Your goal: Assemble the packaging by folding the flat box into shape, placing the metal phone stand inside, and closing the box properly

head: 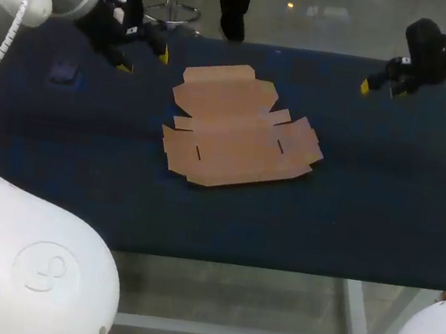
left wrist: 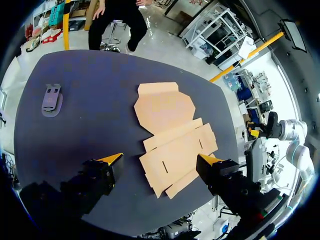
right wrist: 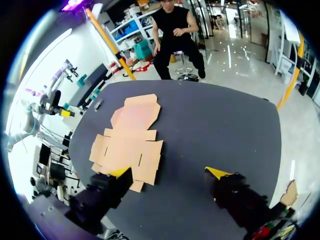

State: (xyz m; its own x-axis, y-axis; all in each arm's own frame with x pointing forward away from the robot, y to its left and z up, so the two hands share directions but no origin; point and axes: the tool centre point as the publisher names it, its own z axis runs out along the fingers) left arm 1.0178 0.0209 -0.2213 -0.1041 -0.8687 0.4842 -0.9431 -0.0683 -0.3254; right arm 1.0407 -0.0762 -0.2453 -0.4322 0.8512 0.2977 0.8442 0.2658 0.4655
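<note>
Flat box blank at mid-table, both grippers spread wide and holding nothing.

The cardboard box blank lies unfolded on the dark blue table, roughly at its middle, with its flaps and tabs spread flat. The metal phone stand lies flat on the cloth well apart from the blank, toward the left arm's side of the far edge. The left gripper hangs above the table near its far left corner, fingers released and wide apart. From its wrist view the blank lies ahead of it, its near edge showing between the yellow tips without touching them. The right gripper hangs over the far right part of the table, its fingers likewise spread and grasping nothing, with the blank ahead of it, off to one side.
</note>
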